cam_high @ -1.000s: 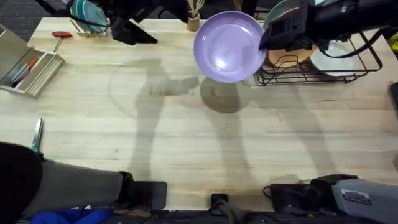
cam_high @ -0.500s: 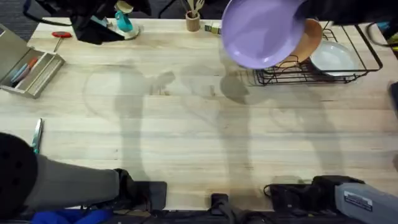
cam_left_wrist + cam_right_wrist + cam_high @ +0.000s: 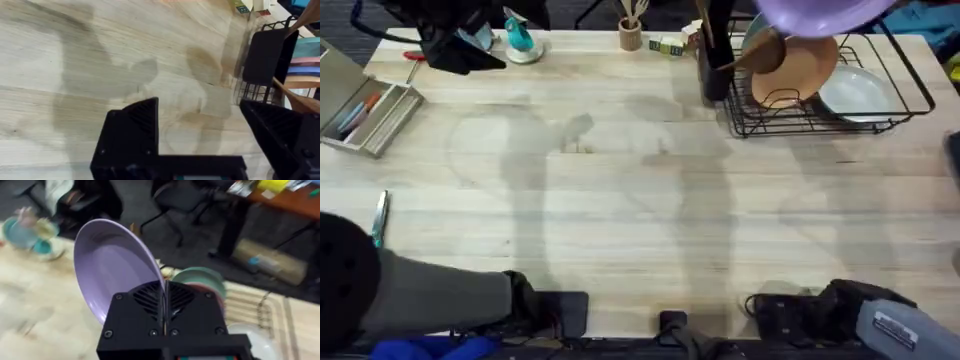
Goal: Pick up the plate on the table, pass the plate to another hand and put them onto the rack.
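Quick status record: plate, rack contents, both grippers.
plate: lavender, held on edge, above the rack at the overhead view's top edge
rack: black wire, holds an orange plate and a white dish
right gripper: shut on the plate's rim
left gripper: open, nothing between its fingers, over the table

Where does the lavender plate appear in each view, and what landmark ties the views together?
Overhead: the lavender plate is cut by the top edge, above the black wire rack.
Left wrist: not in it.
Right wrist: centre-left, its rim pinched in the right gripper.
Shared landmark: the rack, whose dark utensil holder the left wrist sees.
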### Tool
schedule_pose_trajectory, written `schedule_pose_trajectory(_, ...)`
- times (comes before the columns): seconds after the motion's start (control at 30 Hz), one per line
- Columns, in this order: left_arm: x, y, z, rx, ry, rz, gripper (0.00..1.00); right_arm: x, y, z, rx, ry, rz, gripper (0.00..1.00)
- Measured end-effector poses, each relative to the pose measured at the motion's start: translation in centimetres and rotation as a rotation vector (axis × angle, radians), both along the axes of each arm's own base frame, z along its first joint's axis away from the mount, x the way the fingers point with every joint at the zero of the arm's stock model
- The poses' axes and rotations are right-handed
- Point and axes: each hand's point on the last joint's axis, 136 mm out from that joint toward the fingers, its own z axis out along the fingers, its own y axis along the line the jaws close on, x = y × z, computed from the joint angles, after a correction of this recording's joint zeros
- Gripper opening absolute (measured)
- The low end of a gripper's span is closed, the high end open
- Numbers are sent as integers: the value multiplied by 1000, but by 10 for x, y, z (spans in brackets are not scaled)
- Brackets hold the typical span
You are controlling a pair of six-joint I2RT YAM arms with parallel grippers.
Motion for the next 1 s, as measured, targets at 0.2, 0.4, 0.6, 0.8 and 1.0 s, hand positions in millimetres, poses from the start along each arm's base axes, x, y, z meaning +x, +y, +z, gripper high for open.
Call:
schedule_pose_trajectory(0.2,0,1,0,6,1,3,994,-5,-38,25,-49,-104,-109,28)
schedule_pose_trajectory(0.4,1,2,0,11,-5,5,994,-9,-65,26,-195,-131,-164,29)
schedule_pose_trajectory(0.6,2,3,0,15,-8,7,994,-7,-76,24,-470,-169,-142,28)
schedule_pose_trajectory(0.8,2,3,0,16,-9,6,995,6,-83,3,-711,-146,-65,28)
schedule_pose_trajectory(1.0,2,3,0,16,-9,5,995,27,-92,-25,-938,-118,33,29)
